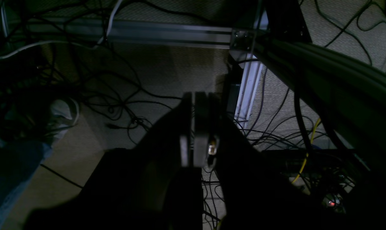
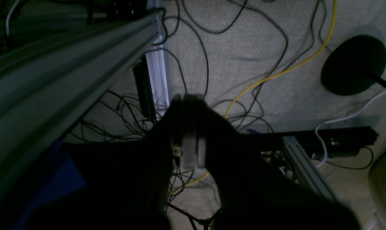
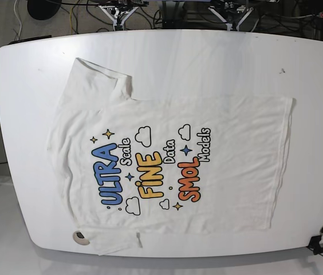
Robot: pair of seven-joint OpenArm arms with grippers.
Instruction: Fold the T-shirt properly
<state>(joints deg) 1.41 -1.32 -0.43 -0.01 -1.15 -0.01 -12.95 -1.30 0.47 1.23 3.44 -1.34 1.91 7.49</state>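
Observation:
The white T-shirt lies spread flat, print side up, on the white table in the base view. Its collar end is at the left, its hem at the right, and the coloured lettering sits in the middle. One sleeve points to the far left corner, and the other hangs at the near edge. Neither arm reaches over the table in the base view. My left gripper is shut and empty, hanging over the floor beside the table frame. My right gripper is also shut and empty over the floor. The T-shirt is out of both wrist views.
Aluminium frame rails and many loose cables lie below both grippers. A black round stand base stands on the floor. A small grey disc sits at the table's near left edge, and a black clamp at the near right.

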